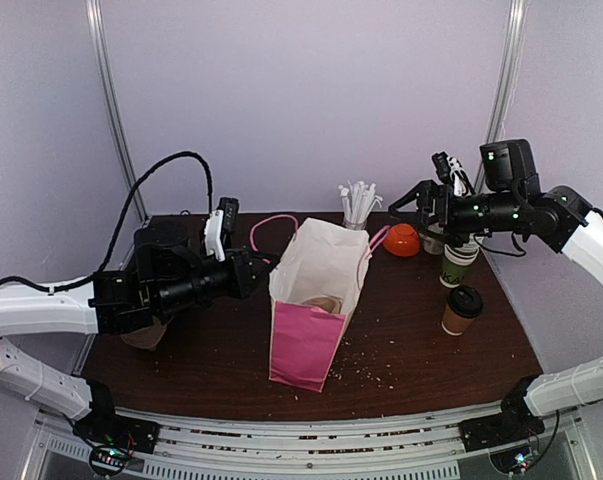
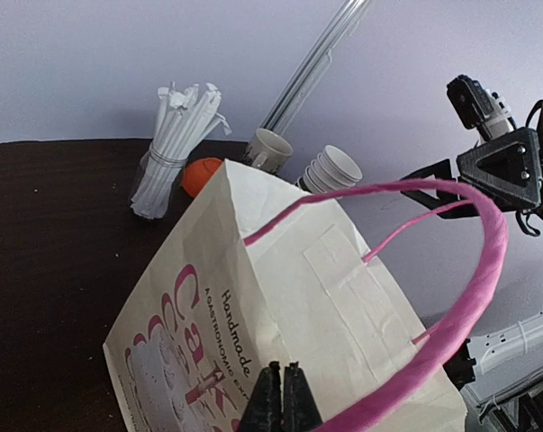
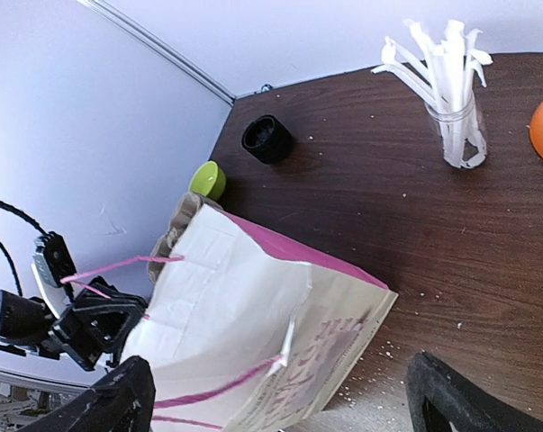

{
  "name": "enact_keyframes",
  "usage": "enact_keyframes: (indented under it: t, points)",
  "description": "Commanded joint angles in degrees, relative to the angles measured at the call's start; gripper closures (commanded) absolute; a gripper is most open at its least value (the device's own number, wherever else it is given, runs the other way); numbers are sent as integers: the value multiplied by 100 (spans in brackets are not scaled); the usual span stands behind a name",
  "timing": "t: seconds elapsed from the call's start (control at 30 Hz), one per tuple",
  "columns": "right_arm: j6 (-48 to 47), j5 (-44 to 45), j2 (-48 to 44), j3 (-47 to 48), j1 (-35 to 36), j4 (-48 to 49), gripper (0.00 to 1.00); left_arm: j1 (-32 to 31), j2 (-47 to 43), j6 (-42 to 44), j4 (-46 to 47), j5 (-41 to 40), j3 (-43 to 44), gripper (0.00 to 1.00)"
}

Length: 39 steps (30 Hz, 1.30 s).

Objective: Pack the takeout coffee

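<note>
Paper bag [image 1: 306, 300] is stood open at the middle of the tabletop [image 1: 431, 360]. Left tool [image 2: 284, 382] is seen shut tight at the bag's rim, by the pink handle [image 2: 489, 270]; what is pinched cannot be made out. Coffee cup [image 1: 462, 310] is found upright to the right of the bag, apart from it, just in front of the stack of cups [image 1: 457, 262]. It is judged light, thin-walled and easily crushed, with a lid liable to pop; it is best taken around the paper wall below the lid. Right tool [image 1: 428, 208] is spread wide and empty above the stack. Straws [image 1: 358, 203] are noted at the back.
</note>
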Motion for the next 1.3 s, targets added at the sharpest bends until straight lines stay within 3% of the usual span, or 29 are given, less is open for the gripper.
enact_keyframes:
  t: [0.0, 0.2, 0.4, 0.6, 0.8, 1.03, 1.27]
  points:
    - [170, -106, 119, 446, -24, 355, 0, 44, 159, 345, 46, 430, 383, 100]
    - [-459, 2511, 96, 999, -69, -1620, 0, 44, -115, 589, -492, -73, 482, 100]
    - [-383, 3503, -163, 185, -141, -2142, 0, 44, -319, 1123, -1264, -577, 964, 100]
    - [-253, 3243, -358, -725, -396, -1763, 0, 44, -289, 1095, -1387, -544, 946, 100]
    - [-287, 2649, -430, -750, -408, -1358, 0, 44, -179, 725, -1546, -511, 912, 100]
    - [-470, 2794, -298, -767, -414, -1656, 0, 44, -101, 504, -1647, -344, 890, 100]
    - [-392, 1275, -488, -648, -411, -843, 0, 44, -124, 460, -1716, 50, 1149, 100]
